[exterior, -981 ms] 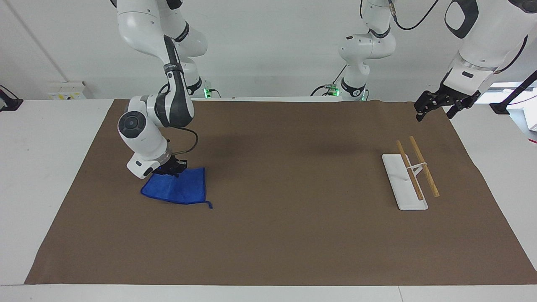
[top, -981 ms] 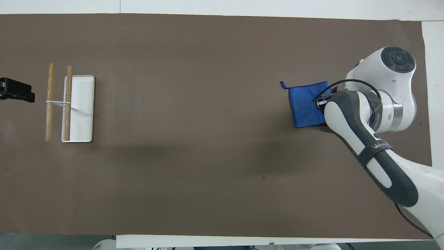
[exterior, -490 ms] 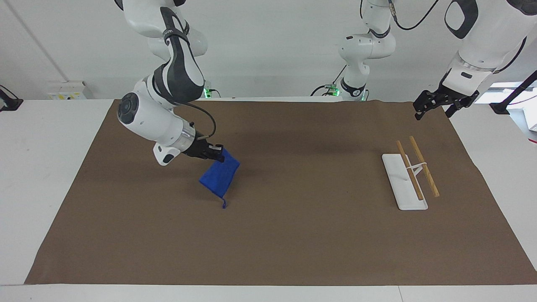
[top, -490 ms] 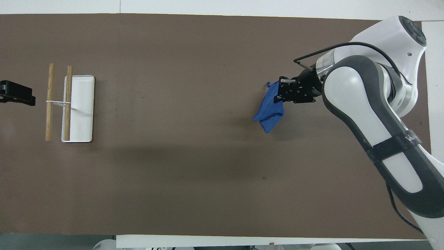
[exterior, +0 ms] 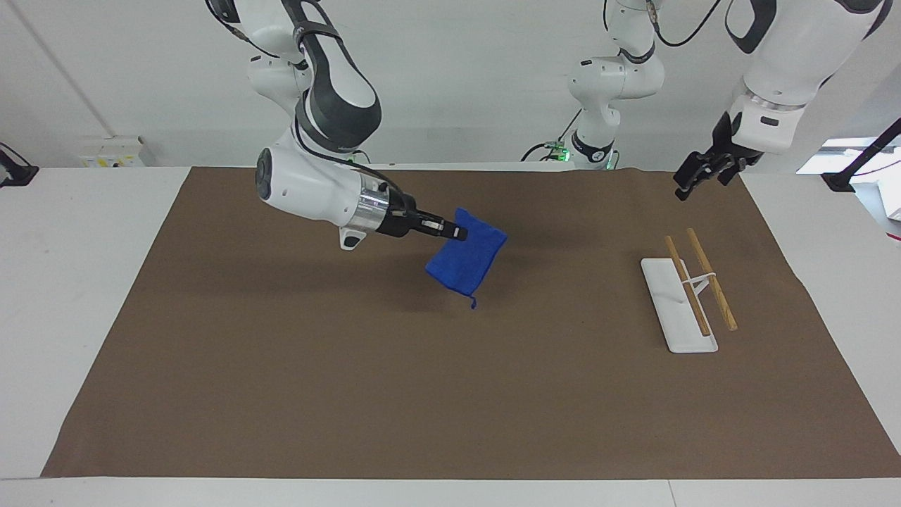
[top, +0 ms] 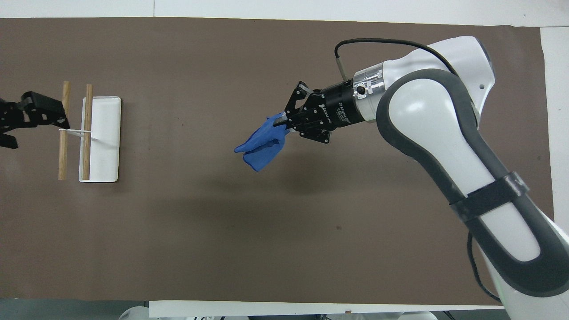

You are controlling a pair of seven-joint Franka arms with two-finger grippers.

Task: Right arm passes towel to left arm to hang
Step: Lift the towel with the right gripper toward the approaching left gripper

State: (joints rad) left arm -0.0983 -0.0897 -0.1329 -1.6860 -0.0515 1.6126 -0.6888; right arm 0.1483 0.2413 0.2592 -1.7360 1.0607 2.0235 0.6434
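Note:
My right gripper (exterior: 459,232) (top: 284,126) is shut on one edge of the bright blue towel (exterior: 466,262) (top: 262,146). The cloth hangs free in the air over the middle of the brown mat, its small loop dangling at the lowest corner. The right arm reaches out level toward the left arm's end. My left gripper (exterior: 693,177) (top: 26,122) is open with nothing in it, raised in the air over the left arm's end of the mat near the rack (exterior: 693,289) (top: 75,131).
The rack has a white flat base (exterior: 669,310) (top: 104,138) and two wooden rods held side by side above it. The brown mat (exterior: 422,394) (top: 222,222) covers most of the white table.
The right arm lifted the towel off the mat and carried it toward the middle of the table. The left gripper rose and shifted a little toward the rack.

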